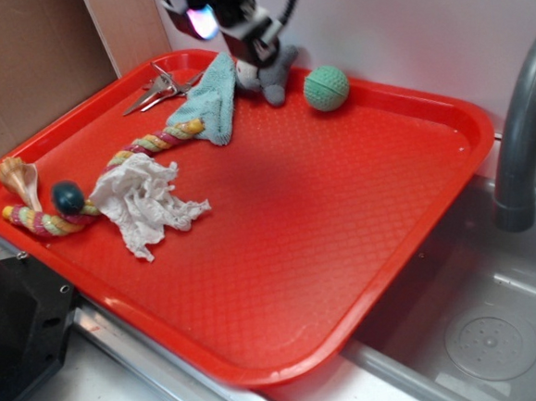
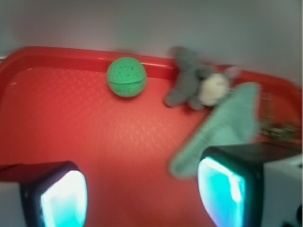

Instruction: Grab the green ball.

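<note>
The green ball [image 1: 326, 88], mint and dimpled with a faint seam, rests on the red tray [image 1: 367, 276] near its far rim; it also shows in the wrist view [image 2: 126, 77], at the upper middle. My gripper [image 1: 209, 17] hangs above the tray's back edge, over the teal cloth and left of the ball. In the wrist view the gripper [image 2: 142, 196] is open and empty, with bare red tray between its glowing pads [image 2: 64, 198]. The ball lies well ahead of the jaws, slightly left.
A grey plush toy [image 1: 269, 75] lies just left of the ball, beside a teal cloth [image 1: 212, 98]. Metal scissors [image 1: 159, 88], a striped rope [image 1: 152, 143], a dark teal ball [image 1: 67, 197], a crumpled tissue [image 1: 147, 202] and a shell [image 1: 17, 177] lie on the left. A faucet [image 1: 522, 125] and sink stand right.
</note>
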Controlling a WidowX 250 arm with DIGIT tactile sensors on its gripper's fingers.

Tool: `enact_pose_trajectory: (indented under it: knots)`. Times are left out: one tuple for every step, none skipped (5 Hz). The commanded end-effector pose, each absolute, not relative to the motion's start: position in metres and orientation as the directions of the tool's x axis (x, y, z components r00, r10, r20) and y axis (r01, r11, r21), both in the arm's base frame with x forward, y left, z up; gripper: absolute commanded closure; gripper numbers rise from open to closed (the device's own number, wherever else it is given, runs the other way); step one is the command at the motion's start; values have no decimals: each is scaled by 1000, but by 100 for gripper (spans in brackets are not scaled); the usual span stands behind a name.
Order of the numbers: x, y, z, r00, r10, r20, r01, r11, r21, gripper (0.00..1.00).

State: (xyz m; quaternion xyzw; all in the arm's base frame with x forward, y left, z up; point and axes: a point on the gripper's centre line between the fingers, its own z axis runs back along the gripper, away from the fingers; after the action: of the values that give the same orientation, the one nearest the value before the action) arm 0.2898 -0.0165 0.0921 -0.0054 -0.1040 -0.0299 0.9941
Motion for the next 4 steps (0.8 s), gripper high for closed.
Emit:
enact_pose_trajectory:
  knots:
    - [333, -16, 80, 958, -62, 281, 74, 997, -32, 0]
    - [350, -28, 68, 948, -116, 298, 136, 990, -47, 0]
    - [371, -45, 58, 945, -154, 288, 157, 987, 11, 0]
    - [376, -49, 52, 948, -150, 281, 155, 988, 4, 29]
